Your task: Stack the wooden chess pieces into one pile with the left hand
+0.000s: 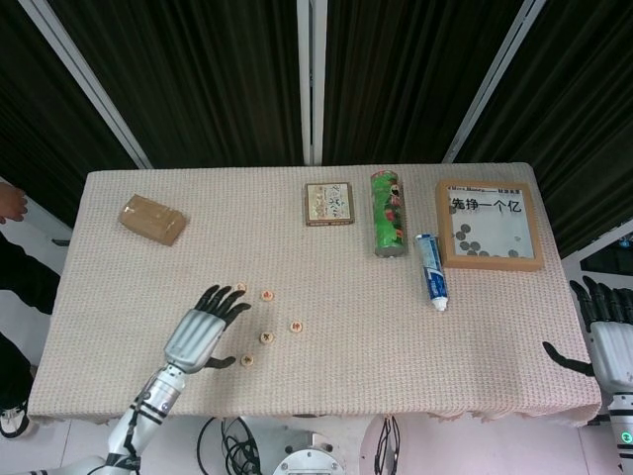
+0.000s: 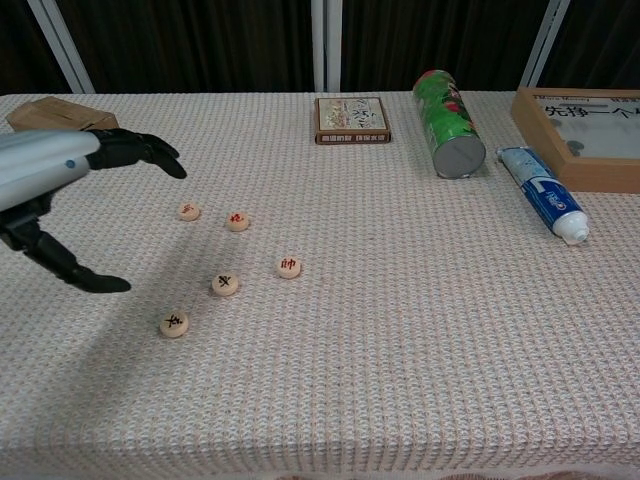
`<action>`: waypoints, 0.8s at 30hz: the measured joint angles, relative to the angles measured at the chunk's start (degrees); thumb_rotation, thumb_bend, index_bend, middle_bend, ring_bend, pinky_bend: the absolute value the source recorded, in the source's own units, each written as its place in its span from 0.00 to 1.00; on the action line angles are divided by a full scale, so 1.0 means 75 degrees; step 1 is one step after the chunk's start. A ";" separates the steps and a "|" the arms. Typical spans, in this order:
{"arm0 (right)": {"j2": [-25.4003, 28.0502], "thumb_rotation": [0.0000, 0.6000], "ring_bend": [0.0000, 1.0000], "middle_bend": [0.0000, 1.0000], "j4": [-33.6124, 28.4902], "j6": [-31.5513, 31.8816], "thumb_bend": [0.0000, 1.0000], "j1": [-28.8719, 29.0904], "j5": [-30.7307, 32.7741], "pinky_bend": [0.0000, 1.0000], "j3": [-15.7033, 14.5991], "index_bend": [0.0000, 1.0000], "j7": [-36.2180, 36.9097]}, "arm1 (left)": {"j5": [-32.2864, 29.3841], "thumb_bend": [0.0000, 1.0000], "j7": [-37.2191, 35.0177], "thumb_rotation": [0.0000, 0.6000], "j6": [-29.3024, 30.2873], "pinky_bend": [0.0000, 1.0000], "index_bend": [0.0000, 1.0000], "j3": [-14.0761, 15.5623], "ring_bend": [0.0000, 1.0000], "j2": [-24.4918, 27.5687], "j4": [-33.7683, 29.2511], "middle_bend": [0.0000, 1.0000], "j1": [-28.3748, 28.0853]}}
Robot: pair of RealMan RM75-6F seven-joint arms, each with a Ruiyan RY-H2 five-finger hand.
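Trouble is waiting in the spread: the silver-and-black left hand (image 1: 203, 334), fingers apart and holding nothing, is hovering beside five small round wooden chess pieces (image 2: 226, 284) lying separate on the beige woven tablecloth (image 2: 420, 330). Clumsy fingertips risk scattering them further.

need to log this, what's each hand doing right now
Left hand: open, holding nothing, beside the chess pieces.
Right hand: open, holding nothing.

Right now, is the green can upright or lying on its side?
On its side: the green can lies flat on the table, metal end facing the chest camera.
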 measured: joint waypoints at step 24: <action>0.0086 0.79 0.00 0.00 0.0271 0.0148 0.16 -0.0179 0.0004 0.00 -0.0001 0.00 0.0519 | -0.1450 0.19 0.0434 1.00 -0.0749 0.00 0.36 -0.0235 0.00 -0.1388 0.1332 0.08 -0.1196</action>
